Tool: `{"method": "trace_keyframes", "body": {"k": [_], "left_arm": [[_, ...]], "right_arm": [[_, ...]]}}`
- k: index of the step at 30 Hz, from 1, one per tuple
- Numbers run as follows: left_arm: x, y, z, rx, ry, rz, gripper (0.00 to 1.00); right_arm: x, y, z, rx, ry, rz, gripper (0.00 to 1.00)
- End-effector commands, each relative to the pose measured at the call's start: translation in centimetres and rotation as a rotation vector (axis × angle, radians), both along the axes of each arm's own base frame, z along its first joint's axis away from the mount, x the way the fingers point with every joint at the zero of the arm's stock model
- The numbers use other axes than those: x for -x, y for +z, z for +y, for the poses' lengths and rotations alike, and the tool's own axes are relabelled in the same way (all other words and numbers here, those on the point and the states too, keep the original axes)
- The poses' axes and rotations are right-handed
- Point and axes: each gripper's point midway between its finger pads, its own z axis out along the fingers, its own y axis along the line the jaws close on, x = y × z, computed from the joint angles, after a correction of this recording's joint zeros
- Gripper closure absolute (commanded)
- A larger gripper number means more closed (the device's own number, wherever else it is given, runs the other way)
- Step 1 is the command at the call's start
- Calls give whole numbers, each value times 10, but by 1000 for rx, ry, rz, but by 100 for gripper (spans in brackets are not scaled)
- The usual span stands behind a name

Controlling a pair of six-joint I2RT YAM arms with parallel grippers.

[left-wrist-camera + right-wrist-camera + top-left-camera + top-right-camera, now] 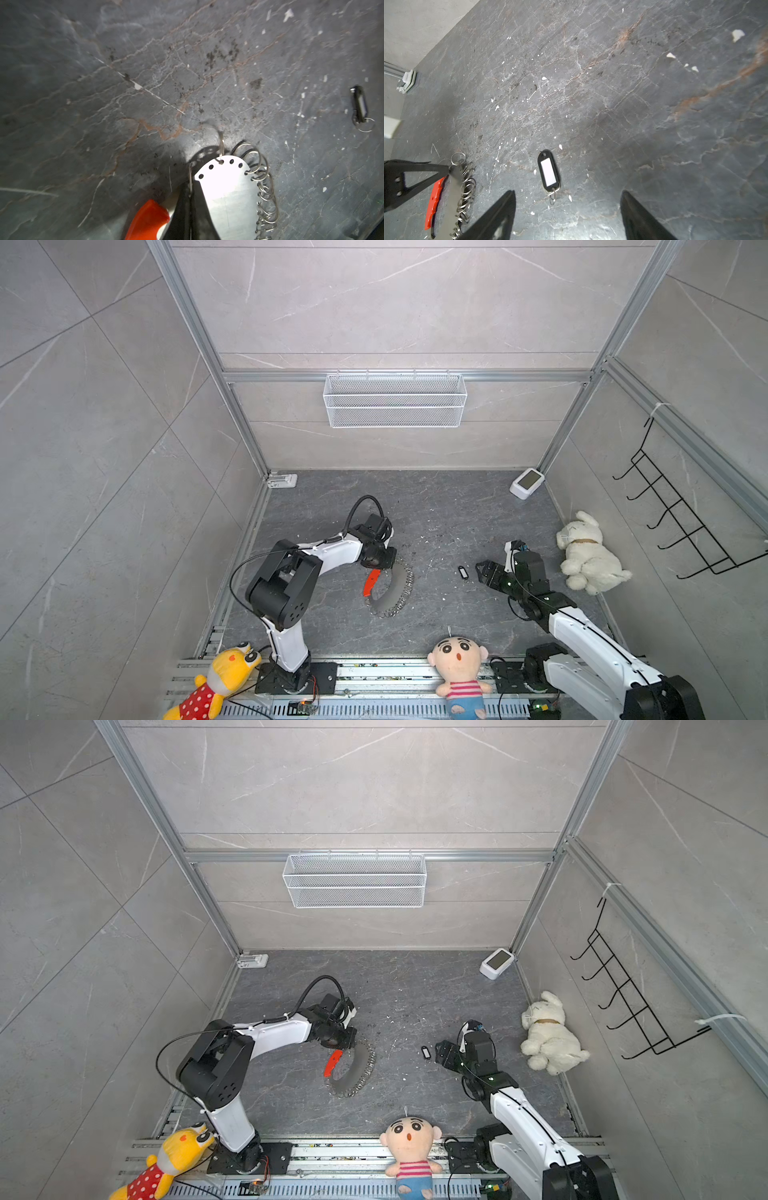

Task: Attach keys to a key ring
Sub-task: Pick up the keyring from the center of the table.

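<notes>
Both top views show the key ring [397, 587] [360, 1068] only as a red strip joined to a grey band fringed with silver rings, its far end hidden under the left arm's wrist. The left wrist view shows that end: a pale metal band [226, 187] punched with holes along its rim, with small rings threaded down one side. The right wrist view shows the same loop side-on [454, 197], with the red strip beside the band. The left gripper [190, 185] has its jaws pressed together at the tip of the band, with a thin ring edge-on between them, so it grips the key ring there. The key fob [549, 173], black with a white centre and a small split ring at one end, lies flat on the table [436, 506], well apart from the key ring on the side towards the right arm. The right gripper [568, 192] stands with jaws wide, holding and touching nothing; the fob lies just ahead of its tips, nearer one finger [500, 212]. Between key ring and fob the dark tabletop is bare apart from pale flecks, and it runs open beyond the key ring to the back wall. A doll [459, 668] sits at the near rail and a white plush rabbit [588, 551] lies past the right arm, both well away from the key ring.
</notes>
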Motion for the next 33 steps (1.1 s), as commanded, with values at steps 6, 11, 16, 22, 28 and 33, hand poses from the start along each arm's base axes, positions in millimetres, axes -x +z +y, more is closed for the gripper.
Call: {"method": "trace_keyframes", "body": {"k": [6, 11, 16, 22, 28, 33], "left_arm": [[-7, 119, -40, 415, -237, -595, 100], [2, 144, -42, 504, -292, -750, 100], [8, 165, -43, 513, -351, -841, 100], [-6, 188, -17, 409, -239, -1033, 100], [-47, 138, 19, 323, 189, -809, 100], [-42, 108, 24, 267, 212, -913, 100]], "right_arm": [[-4, 8, 0, 8, 7, -26, 19], [-4, 8, 0, 8, 7, -26, 19], [-3, 7, 0, 10, 6, -20, 19], [-4, 2, -1, 11, -12, 38, 19], [12, -15, 4, 6, -10, 332, 31], [25, -10, 20, -88, 35, 389, 41]]}}
